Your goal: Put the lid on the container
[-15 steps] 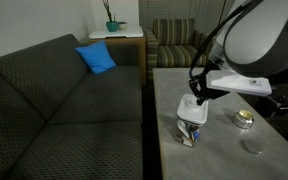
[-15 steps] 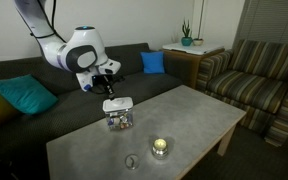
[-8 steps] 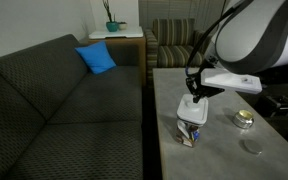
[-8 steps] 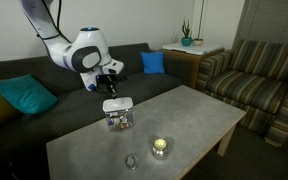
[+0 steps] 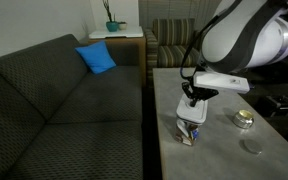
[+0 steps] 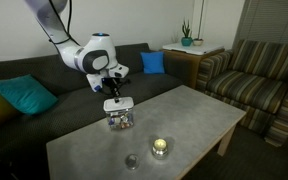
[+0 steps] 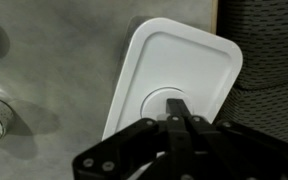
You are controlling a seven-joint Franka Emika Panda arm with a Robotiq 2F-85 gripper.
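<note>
We see the claw (image 7: 177,106) shut tight. Its two black fingers are pressed together and there is nothing between them. In the wrist view its tips are over the round button in the middle of the lid (image 7: 184,55). We cannot tell if they touch the lid or hang just above it. In both exterior views the claw is right above the lid.

The lid is smooth white plastic. It is flat and shaped like a rectangle with round corners, and it has a raised edge all the way round. It lies flat on the mouth of the container (image 5: 191,133). In the wrist view its long side runs from about 1 o'clock to 7 o'clock.

The container is a clear plastic tub, taller than it is wide. It stands upright on the grey, stone-like worktop (image 5: 224,160). Small colourful things show through its wall. It is near the worktop edge, next to the dark woven couch (image 5: 54,100).

A small round shiny tin (image 6: 161,147) sits on the worktop, well apart from the container. In the wrist view it is at 9 o'clock from the lid.
</note>
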